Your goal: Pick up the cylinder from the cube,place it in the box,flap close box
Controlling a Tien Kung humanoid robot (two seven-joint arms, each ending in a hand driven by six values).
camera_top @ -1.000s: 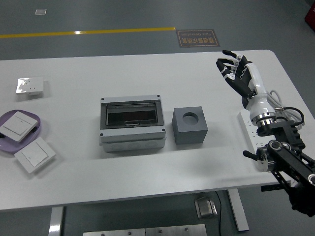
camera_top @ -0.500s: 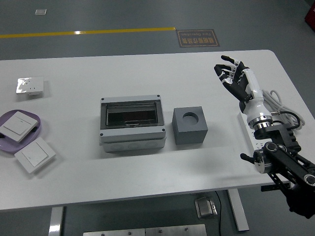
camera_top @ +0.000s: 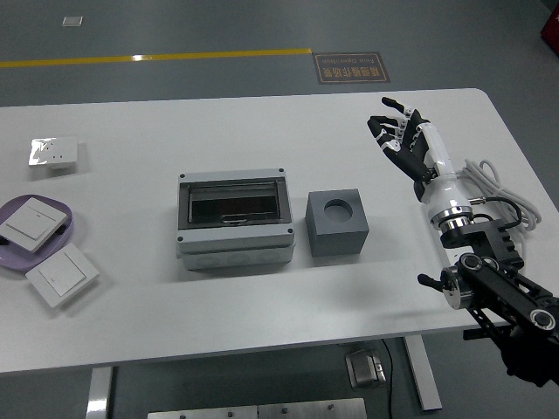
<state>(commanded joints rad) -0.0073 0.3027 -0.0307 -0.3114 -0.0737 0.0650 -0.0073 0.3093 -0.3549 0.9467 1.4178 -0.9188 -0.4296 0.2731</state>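
since a second ago the right hand has drifted leftward and a little lower in view, while its forearm has swung in from the right edge; nothing else has shifted. nearest the camera, the right arm's elbow joint and cabling sit over the table's near right corner. farther in, a grey cube stands just right of the box, close beside it but apart, and its round top socket looks empty: no cylinder shows in it or anywhere on the table. the box's dark flap seems already down over its opening, though whether anything lies beneath cannot be told. at far left a purple tray holds one white switch plate, a second plate lies just in front of it, and a third lies farther back. beyond the cube, well to its right, the right hand hovers with fingers spread, holding nothing. judging from this, the arm is in an approach or repositioning phase; the next move would call for swinging left and down toward the cube or box, first confirming where the cylinder is.
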